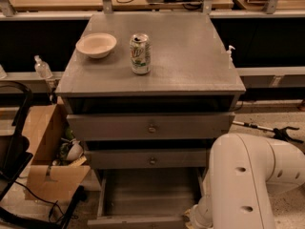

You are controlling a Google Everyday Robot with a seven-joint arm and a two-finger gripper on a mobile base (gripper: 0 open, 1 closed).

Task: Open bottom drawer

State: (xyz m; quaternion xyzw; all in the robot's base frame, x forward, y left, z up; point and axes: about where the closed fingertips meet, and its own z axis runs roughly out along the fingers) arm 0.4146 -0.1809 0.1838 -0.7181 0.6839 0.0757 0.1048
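The bottom drawer (147, 194) of the grey cabinet (157, 66) stands pulled out, its shallow grey tray showing and its front (138, 222) at the picture's lower edge. The two drawers above it, top (151, 127) and middle (152, 161), are pushed in, each with a small round knob. My white arm (248, 180) fills the lower right and reaches down beside the open drawer's right end. My gripper is partly in view at the picture's lower edge at the arm's end.
On the cabinet top sit a cream bowl (96, 45) and a green-and-white can (140, 54). An open cardboard box (47, 161) with clutter stands on the floor to the left, beside a black frame (14, 147). Wooden benches run behind.
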